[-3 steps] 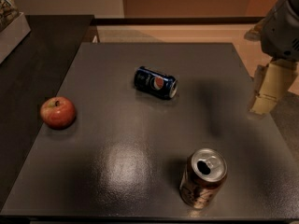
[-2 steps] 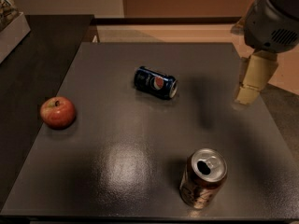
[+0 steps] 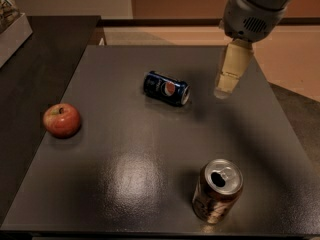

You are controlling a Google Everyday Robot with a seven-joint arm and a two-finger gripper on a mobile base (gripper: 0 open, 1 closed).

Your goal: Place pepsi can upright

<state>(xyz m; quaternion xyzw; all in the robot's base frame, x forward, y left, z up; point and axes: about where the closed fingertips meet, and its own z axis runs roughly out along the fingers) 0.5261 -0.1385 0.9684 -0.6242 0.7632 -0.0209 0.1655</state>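
The pepsi can (image 3: 166, 88) is dark blue with a round red-white-blue logo. It lies on its side near the back middle of the dark table (image 3: 125, 184). My gripper (image 3: 225, 89) hangs from the grey arm at the upper right. It hovers above the table just right of the can, apart from it, and holds nothing.
A red apple (image 3: 62, 120) sits at the table's left side. A brown can with an opened silver top (image 3: 218, 189) stands upright near the front right edge. A lower dark counter with a box (image 3: 12, 29) lies to the far left. The floor drops off at the right.
My arm and gripper have moved left from the table's right edge to just right of the pepsi can. The cans and the apple have not moved.
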